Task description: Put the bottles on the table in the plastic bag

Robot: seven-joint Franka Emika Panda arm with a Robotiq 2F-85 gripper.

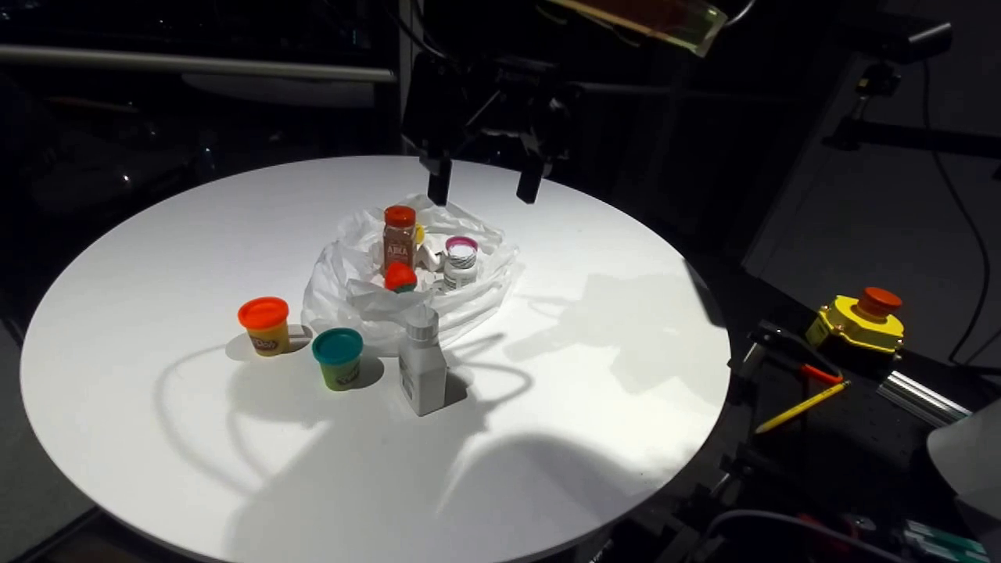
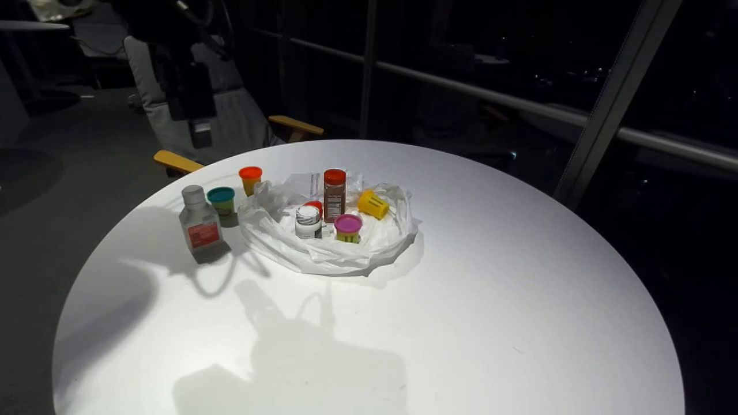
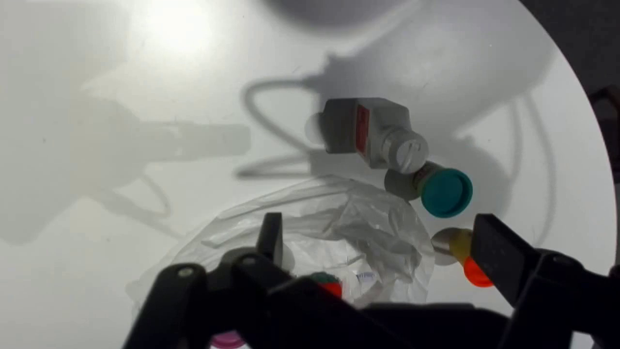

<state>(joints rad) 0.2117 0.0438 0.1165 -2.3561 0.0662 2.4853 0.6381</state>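
The white plastic bag (image 1: 336,281) lies open on the round white table. Inside it, a red-capped spice bottle (image 2: 334,197) and a small white bottle (image 2: 308,225) stand upright in both exterior views. A grey-white square bottle (image 1: 423,374) with a red label stands upright on the table just outside the bag; it also shows in an exterior view (image 2: 202,225) and the wrist view (image 3: 387,133). My gripper (image 1: 484,186) is open and empty, high above the table. In the wrist view, its spread fingers (image 3: 380,237) hide part of the bag and its contents.
A teal-lidded tub (image 1: 339,360) and an orange-lidded tub (image 1: 264,327) stand beside the bag. The bag also holds a pink-lidded tub (image 2: 347,227), a tipped yellow tub (image 2: 373,204) and a red item (image 1: 400,277). A chair (image 2: 230,115) stands past the table edge.
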